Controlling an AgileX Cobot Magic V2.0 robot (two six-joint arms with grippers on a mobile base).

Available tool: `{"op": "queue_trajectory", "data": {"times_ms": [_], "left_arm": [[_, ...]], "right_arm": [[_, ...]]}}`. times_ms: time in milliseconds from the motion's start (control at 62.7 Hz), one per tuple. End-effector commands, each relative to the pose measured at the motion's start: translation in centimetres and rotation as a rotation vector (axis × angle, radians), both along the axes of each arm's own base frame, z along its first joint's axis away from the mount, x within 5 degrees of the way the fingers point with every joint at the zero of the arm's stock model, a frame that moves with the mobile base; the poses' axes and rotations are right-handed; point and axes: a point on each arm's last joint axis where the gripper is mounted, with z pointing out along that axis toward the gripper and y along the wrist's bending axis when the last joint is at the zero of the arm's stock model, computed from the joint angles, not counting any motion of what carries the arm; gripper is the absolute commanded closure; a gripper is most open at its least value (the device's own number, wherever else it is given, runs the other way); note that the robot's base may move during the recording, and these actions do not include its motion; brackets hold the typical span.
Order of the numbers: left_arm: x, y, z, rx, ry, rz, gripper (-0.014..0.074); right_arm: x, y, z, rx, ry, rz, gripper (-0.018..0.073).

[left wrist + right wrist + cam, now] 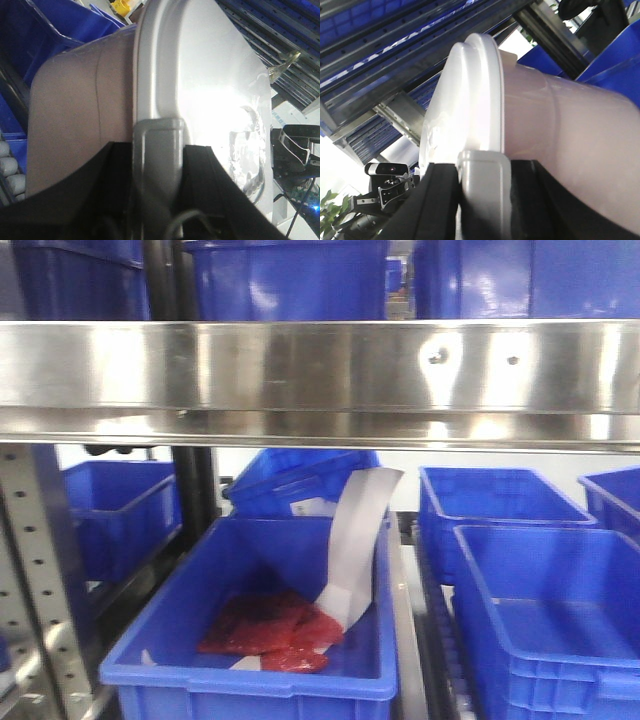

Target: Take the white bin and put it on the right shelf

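Left wrist-mounted view: our left fingers (pixel 85 195) pinch the rim of the white bin (pixel 200 90), carried between both arms. Our right fingers (pixel 437 200) pinch the opposite rim. With the right shelf (pixel 300 365) ahead, we should raise both ends level and clear its front rail.
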Motion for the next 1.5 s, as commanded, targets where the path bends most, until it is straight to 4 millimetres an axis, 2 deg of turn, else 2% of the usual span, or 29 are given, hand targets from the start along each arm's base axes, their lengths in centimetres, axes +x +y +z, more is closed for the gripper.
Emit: {"op": "queue_trajectory", "data": {"times_ms": [0, 1484], "left_arm": [[-4.6, -2.28, 3.24, -0.06, -0.096, -0.28, 0.0684], [-4.6, -2.28, 3.24, -0.06, -0.096, -0.28, 0.0684]], "right_arm": [[-3.13, 2.16, 3.31, 0.085, -0.147, 0.213, 0.0314], [-3.12, 2.16, 3.31, 0.085, -0.147, 0.211, 0.0314]]}}
